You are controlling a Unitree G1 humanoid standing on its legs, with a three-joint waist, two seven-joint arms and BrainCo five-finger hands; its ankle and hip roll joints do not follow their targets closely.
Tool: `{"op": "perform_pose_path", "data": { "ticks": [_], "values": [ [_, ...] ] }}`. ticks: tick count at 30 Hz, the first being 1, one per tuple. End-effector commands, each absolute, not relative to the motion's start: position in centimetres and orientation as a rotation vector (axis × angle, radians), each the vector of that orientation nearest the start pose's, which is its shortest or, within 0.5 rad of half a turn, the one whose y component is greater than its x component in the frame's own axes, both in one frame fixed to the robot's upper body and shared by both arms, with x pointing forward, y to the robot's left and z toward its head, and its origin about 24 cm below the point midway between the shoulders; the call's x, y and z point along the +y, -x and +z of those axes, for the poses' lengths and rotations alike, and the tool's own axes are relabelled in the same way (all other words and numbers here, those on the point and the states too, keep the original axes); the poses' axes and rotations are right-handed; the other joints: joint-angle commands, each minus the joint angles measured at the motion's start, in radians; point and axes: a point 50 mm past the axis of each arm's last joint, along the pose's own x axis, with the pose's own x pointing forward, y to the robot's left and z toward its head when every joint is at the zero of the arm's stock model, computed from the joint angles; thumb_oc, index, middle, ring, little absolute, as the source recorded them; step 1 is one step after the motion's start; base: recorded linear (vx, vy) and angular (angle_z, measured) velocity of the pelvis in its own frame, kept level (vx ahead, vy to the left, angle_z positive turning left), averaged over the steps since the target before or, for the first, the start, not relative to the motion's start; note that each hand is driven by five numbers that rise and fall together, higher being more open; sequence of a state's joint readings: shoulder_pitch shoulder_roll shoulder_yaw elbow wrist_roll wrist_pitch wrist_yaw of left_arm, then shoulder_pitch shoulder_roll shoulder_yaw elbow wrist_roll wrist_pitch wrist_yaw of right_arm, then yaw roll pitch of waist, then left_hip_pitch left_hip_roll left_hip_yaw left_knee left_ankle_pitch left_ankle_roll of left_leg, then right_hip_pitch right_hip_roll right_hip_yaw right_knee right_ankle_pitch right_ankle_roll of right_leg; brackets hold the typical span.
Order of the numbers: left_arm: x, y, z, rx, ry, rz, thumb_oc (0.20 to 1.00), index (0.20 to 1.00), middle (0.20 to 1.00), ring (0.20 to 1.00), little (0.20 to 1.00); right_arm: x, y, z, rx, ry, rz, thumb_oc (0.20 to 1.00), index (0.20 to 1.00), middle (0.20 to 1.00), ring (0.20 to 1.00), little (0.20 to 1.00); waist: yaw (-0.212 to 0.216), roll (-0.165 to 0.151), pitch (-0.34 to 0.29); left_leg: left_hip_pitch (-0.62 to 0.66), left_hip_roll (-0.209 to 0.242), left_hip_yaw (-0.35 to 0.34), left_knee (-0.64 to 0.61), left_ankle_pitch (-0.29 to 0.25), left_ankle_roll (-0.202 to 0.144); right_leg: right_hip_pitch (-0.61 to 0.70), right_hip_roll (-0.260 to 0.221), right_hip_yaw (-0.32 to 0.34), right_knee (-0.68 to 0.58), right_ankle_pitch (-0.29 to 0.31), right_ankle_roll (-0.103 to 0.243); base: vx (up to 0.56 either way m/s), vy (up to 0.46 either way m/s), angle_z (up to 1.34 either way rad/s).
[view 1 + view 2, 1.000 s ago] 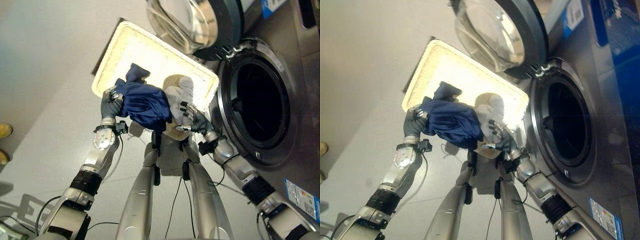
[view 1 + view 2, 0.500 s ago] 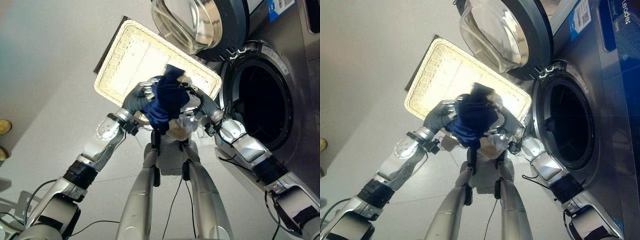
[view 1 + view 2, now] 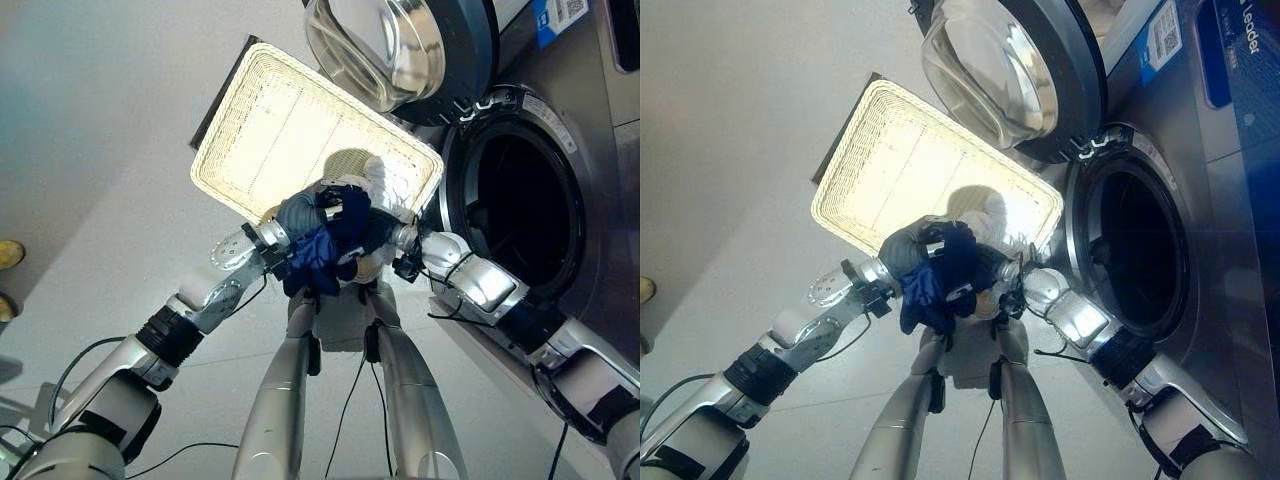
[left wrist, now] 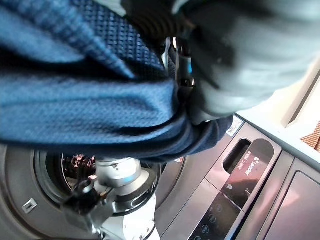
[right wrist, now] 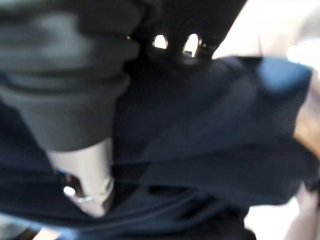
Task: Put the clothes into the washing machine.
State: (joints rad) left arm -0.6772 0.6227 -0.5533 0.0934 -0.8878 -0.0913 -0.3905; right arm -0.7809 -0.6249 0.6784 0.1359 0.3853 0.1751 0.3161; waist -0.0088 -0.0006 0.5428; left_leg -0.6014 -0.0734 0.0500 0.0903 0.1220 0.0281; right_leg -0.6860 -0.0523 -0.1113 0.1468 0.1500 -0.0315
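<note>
A dark blue garment [image 3: 330, 245] is bunched into a ball between my two hands, just in front of the wicker basket's near edge. My left hand [image 3: 298, 213] grips it from the left with fingers curled into the cloth. From the right, my right hand [image 3: 383, 232] closes on the same bundle. The blue cloth [image 4: 90, 105] drapes over the left hand in its wrist view and wraps the right hand's finger [image 5: 85, 170] in the right wrist view. The washing machine's drum opening [image 3: 525, 200] gapes dark to the right of the bundle, its round door [image 3: 400, 40] swung open.
The flat wicker basket [image 3: 260, 130] lies on the floor left of the machine, with a pale cloth [image 3: 385, 175] at its near right corner. The machine's control panel [image 4: 240, 165] shows past the bundle. A yellow shoe [image 3: 8, 255] sits at the left edge.
The left hand carried the blue garment rightward off the basket. The right hand, open and apart before, came in and closed on it. The cloth is now squeezed into a smaller ball.
</note>
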Motion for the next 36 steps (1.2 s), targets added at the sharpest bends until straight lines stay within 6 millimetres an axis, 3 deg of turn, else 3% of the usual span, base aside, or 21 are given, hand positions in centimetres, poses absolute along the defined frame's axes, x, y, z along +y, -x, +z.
{"op": "perform_pose_path", "data": {
  "ticks": [1, 3, 4, 5, 6, 7, 9, 11, 12, 14, 15, 17, 19, 21, 26, 31, 36],
  "values": [
    [7.9, -29.4, 21.0, -0.47, 0.092, -1.083, 0.2, 0.2, 0.2, 0.2, 0.2, -6.3, -29.8, 14.4, 0.029, 0.429, 1.206, 1.0, 1.0, 1.0, 1.0, 1.0, -0.008, 0.047, -0.023, -0.004, -0.038, 0.03, 0.054, -0.049, -0.023, 0.035, -0.028, -0.015, -0.038, 0.002, 0.124, 0.01, -0.033, 0.01],
    [7.8, -29.5, 21.0, -0.477, 0.084, -1.06, 0.2, 0.2, 0.2, 0.2, 0.2, -5.8, -29.1, 13.6, 0.111, 0.35, 1.301, 1.0, 1.0, 1.0, 1.0, 1.0, -0.005, 0.046, -0.023, -0.006, -0.038, 0.028, 0.051, -0.045, -0.024, 0.034, -0.027, -0.017, -0.04, 0.004, 0.123, 0.0, -0.016, 0.0],
    [7.8, -29.6, 21.0, -0.489, 0.089, -1.036, 0.2, 0.2, 0.2, 0.2, 0.2, -5.3, -28.4, 12.8, 0.169, 0.31, 1.376, 0.862, 0.862, 0.862, 0.862, 0.862, -0.003, 0.045, -0.023, -0.01, -0.038, 0.025, 0.048, -0.041, -0.024, 0.03, -0.026, -0.018, -0.043, 0.006, 0.122, -0.01, -0.032, 0.0],
    [7.9, -29.7, 21.1, -0.499, 0.093, -1.016, 0.2, 0.2, 0.2, 0.2, 0.2, -5.1, -28.0, 12.4, 0.203, 0.284, 1.42, 0.495, 0.495, 0.495, 0.495, 0.495, -0.002, 0.045, -0.023, -0.013, -0.038, 0.024, 0.046, -0.039, -0.025, 0.028, -0.025, -0.018, -0.044, 0.007, 0.122, -0.01, -0.033, 0.0],
    [7.9, -29.7, 21.2, -0.505, 0.107, -1.005, 0.2, 0.2, 0.2, 0.2, 0.2, -4.8, -27.6, 12.1, 0.22, 0.25, 1.454, 0.26, 0.26, 0.26, 0.26, 0.26, -0.001, 0.045, -0.023, -0.014, -0.038, 0.023, 0.043, -0.036, -0.025, 0.027, -0.024, -0.019, -0.045, 0.007, 0.121, 0.0, 0.0, 0.0],
    [7.9, -29.8, 21.2, -0.505, 0.112, -1.002, 0.2, 0.2, 0.2, 0.2, 0.2, -4.7, -27.4, 12.1, 0.223, 0.228, 1.465, 0.2, 0.2, 0.2, 0.2, 0.2, 0.0, 0.045, -0.023, -0.014, -0.037, 0.023, 0.041, -0.035, -0.025, 0.027, -0.024, -0.02, -0.046, 0.008, 0.121, 0.0, -0.033, 0.0],
    [8.1, -29.9, 21.2, -0.513, 0.141, -0.964, 0.2, 0.2, 0.2, 0.2, 0.2, -4.2, -26.6, 11.7, 0.256, 0.046, 1.505, 0.2, 0.2, 0.2, 0.2, 0.2, -0.002, 0.045, -0.023, -0.017, -0.037, 0.021, 0.036, -0.031, -0.026, 0.024, -0.021, -0.019, -0.049, 0.009, 0.119, 0.0, -0.015, 0.0],
    [8.1, -30.0, 21.2, -0.514, 0.144, -0.951, 0.2, 0.2, 0.2, 0.2, 0.2, -4.1, -26.5, 11.7, 0.26, 0.007, 1.509, 0.2, 0.2, 0.2, 0.2, 0.2, -0.003, 0.045, -0.023, -0.017, -0.037, 0.021, 0.035, -0.031, -0.027, 0.024, -0.021, -0.019, -0.05, 0.01, 0.119, 0.0, 0.0, 0.0],
    [8.4, -30.4, 21.0, -0.529, 0.161, -0.869, 0.2, 0.2, 0.2, 0.2, 0.2, -3.6, -26.3, 11.2, 0.26, -0.164, 1.487, 0.2, 0.2, 0.2, 0.2, 0.2, -0.006, 0.048, -0.023, -0.024, -0.038, 0.019, 0.036, -0.029, -0.029, 0.018, -0.02, -0.02, -0.05, 0.01, 0.118, 0.0, 0.0, 0.0],
    [8.7, -30.7, 20.9, -0.528, 0.161, -0.814, 0.2, 0.2, 0.2, 0.2, 0.2, -3.4, -26.3, 11.2, 0.24, -0.229, 1.467, 0.2, 0.2, 0.2, 0.2, 0.2, -0.007, 0.048, -0.023, -0.025, -0.038, 0.019, 0.036, -0.028, -0.029, 0.017, -0.02, -0.021, -0.05, 0.01, 0.117, 0.0, 0.0, 0.0],
    [9.0, -31.0, 20.6, -0.53, 0.14, -0.736, 0.351, 0.351, 0.351, 0.351, 0.351, -3.4, -26.4, 11.1, 0.225, -0.291, 1.438, 0.2, 0.2, 0.2, 0.2, 0.2, -0.009, 0.049, -0.023, -0.029, -0.039, 0.019, 0.037, -0.029, -0.03, 0.014, -0.019, -0.022, -0.051, 0.01, 0.116, 0.0, 0.0, 0.0],
    [9.6, -31.6, 19.9, -0.499, 0.115, -0.636, 1.0, 1.0, 1.0, 1.0, 1.0, -3.4, -26.5, 11.3, 0.189, -0.372, 1.386, 0.2, 0.2, 0.2, 0.2, 0.2, -0.011, 0.051, -0.023, -0.032, -0.04, 0.018, 0.035, -0.025, -0.03, 0.013, -0.018, -0.022, -0.053, 0.01, 0.115, -0.01, -0.016, -0.04],
    [10.2, -32.0, 19.3, -0.478, 0.076, -0.553, 1.0, 1.0, 1.0, 1.0, 1.0, -3.5, -26.7, 11.2, 0.168, -0.418, 1.346, 0.2, 0.2, 0.2, 0.2, 0.2, -0.012, 0.052, -0.023, -0.033, -0.041, 0.016, 0.035, -0.024, -0.03, 0.014, -0.018, -0.022, -0.053, 0.009, 0.114, -0.01, -0.016, -0.05],
    [11.9, -32.4, 17.6, -0.427, -0.004, -0.393, 1.0, 1.0, 1.0, 1.0, 1.0, -4.6, -27.1, 11.2, 0.113, -0.593, 1.248, 0.2, 0.2, 0.2, 0.2, 0.2, -0.013, 0.057, -0.023, -0.04, -0.041, 0.015, 0.035, -0.018, -0.031, 0.011, -0.018, -0.027, -0.048, 0.005, 0.111, 0.0, -0.012, -0.02],
    [14.6, -32.8, 16.0, -0.38, -0.148, -0.163, 1.0, 1.0, 1.0, 1.0, 1.0, -6.1, -27.6, 10.7, 0.075, -0.718, 1.138, 0.2, 0.2, 0.2, 0.2, 0.2, -0.014, 0.063, -0.023, -0.044, -0.037, 0.018, 0.035, -0.012, -0.033, 0.01, -0.019, -0.033, -0.037, -0.004, 0.108, 0.0, 0.0, 0.0],
    [18.6, -33.2, 14.2, -0.3, -0.303, 0.084, 1.0, 1.0, 1.0, 1.0, 1.0, -9.2, -29.0, 9.9, 0.025, -0.951, 0.97, 0.2, 0.2, 0.2, 0.2, 0.2, -0.01, 0.069, -0.023, -0.021, -0.025, 0.029, 0.008, -0.001, -0.04, 0.029, -0.016, -0.044, -0.032, -0.016, 0.108, 0.0, -0.014, -0.01],
    [21.4, -33.6, 12.1, -0.169, -0.199, 0.217, 1.0, 1.0, 1.0, 1.0, 1.0, -11.9, -30.4, 10.4, -0.088, -1.114, 0.854, 0.2, 0.2, 0.2, 0.2, 0.2, -0.012, 0.074, -0.023, -0.006, -0.012, 0.038, -0.021, 0.012, -0.047, 0.034, -0.008, -0.044, -0.025, -0.024, 0.11, 0.0, -0.02, -0.04]
  ]
}}
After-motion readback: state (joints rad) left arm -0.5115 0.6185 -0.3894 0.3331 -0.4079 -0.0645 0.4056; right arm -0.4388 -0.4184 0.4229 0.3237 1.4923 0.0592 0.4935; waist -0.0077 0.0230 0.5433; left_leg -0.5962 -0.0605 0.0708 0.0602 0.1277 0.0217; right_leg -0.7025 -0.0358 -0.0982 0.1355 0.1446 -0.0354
